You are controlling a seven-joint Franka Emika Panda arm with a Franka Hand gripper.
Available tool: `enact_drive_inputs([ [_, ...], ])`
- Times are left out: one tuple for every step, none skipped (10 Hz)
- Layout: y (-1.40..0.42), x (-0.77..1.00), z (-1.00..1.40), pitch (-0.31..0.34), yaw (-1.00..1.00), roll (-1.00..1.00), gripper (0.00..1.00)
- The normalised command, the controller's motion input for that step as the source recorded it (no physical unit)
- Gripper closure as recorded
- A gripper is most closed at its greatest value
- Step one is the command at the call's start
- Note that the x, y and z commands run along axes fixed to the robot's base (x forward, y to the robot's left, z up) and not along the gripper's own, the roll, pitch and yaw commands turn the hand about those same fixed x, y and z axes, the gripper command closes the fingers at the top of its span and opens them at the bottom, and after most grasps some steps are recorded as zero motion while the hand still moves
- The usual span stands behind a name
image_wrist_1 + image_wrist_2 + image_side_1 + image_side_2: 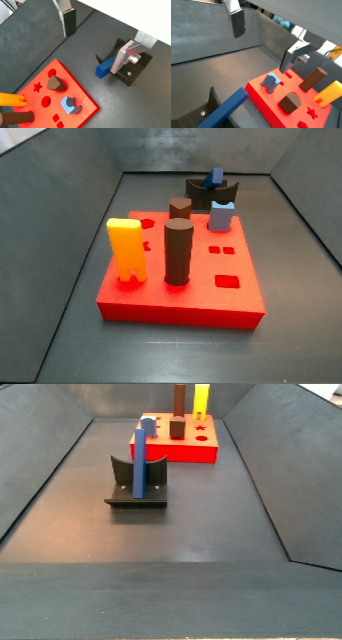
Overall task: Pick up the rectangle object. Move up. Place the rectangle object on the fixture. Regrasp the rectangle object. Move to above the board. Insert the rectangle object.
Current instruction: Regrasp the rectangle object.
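The rectangle object [139,460], a long slim dark blue bar, lies at a slant on the fixture [138,487], leaning against its black upright back. In a side view the bar's top [217,176] pokes above the fixture [201,190] at the far end of the dark surface [160,343]. In a wrist view the bar [103,67] rests against the fixture [133,70]; in the other it runs out from the fixture's base [230,106].

Beyond the fixture, toward 12 o'clock in a side view, lies the board [185,448], a flat red slab. On it stand a tall brown cylinder [177,253], a yellow-orange block [126,250], a shorter brown peg [181,208] and a pale grey-blue notched peg [222,214]. The board [40,89] is near the fixture, not touching it.

The gripper [100,31] hangs above the surface, over the fixture area, its jaws spread wide apart and holding nothing. Its silver fingers [236,20] show in both wrist views; neither side view shows it.
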Motion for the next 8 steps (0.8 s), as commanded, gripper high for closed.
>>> enact_drive_inputs([
  [-0.31, -0.03, 0.07, 0.033, 0.01, 1.0, 0.0],
  [-0.17, -0.02, 0.03, 0.03, 0.01, 1.0, 0.0],
  [-0.02, -0.02, 0.03, 0.027, 0.01, 1.0, 0.0],
  [-0.03, -0.01, 0.02, 0.024, 0.01, 1.0, 0.0],
  [-0.03, 0.0, 0.01, 0.021, 0.01, 1.0, 0.0],
  [-0.03, 0.0, 0.01, 0.021, 0.02, 1.0, 0.0],
  [-0.02, 0.0, 0.01, 0.025, 0.02, 1.0, 0.0],
  [-0.02, 0.01, 0.01, 0.03, 0.02, 1.0, 0.0],
])
